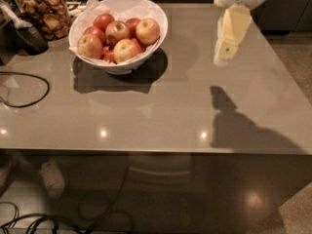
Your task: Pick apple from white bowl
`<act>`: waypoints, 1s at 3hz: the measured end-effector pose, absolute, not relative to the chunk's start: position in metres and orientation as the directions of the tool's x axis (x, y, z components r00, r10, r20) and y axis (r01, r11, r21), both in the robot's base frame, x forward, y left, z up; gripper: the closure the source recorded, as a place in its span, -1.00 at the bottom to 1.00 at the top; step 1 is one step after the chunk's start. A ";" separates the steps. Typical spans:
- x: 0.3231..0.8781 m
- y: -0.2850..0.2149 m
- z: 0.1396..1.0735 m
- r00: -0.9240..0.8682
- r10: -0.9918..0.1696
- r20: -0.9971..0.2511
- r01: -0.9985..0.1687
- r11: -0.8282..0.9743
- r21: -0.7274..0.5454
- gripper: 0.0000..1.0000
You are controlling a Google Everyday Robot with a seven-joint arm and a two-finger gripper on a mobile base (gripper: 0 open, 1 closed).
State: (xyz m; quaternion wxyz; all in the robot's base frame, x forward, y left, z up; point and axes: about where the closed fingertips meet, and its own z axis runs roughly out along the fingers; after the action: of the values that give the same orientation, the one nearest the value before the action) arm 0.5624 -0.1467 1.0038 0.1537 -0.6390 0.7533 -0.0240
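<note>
The white bowl (pixel 155 14) stands at the back left of the grey table, lined with crumpled white paper and holding several apples. A pale yellow-orange apple (pixel 147 31) with a pink blush sits at the bowl's right side; others like it and redder ones lie beside it. My gripper (pixel 225 50) hangs above the table at the upper right, well to the right of the bowl and apart from it, pointing down. It holds nothing that I can see. Its shadow falls on the table below it.
A glass jar of brown snacks (pixel 44 11) stands at the back left behind the bowl. A dark appliance (pixel 22 33) and a black cable (pixel 24 89) lie at the left edge. The table's front edge (pixel 156 151) runs across the middle; floor lies to the right.
</note>
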 end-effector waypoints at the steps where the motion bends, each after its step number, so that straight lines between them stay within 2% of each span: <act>1: 0.592 -0.124 1.010 -0.106 -0.973 -0.206 -0.954 0.158 -0.255 -1.00; 3: 0.621 -0.100 1.019 -0.125 -0.953 -0.276 -0.933 0.208 -0.294 -1.00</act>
State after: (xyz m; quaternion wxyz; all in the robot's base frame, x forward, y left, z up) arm 0.6215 -0.0996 1.0186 0.2044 -0.6289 0.7498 -0.0246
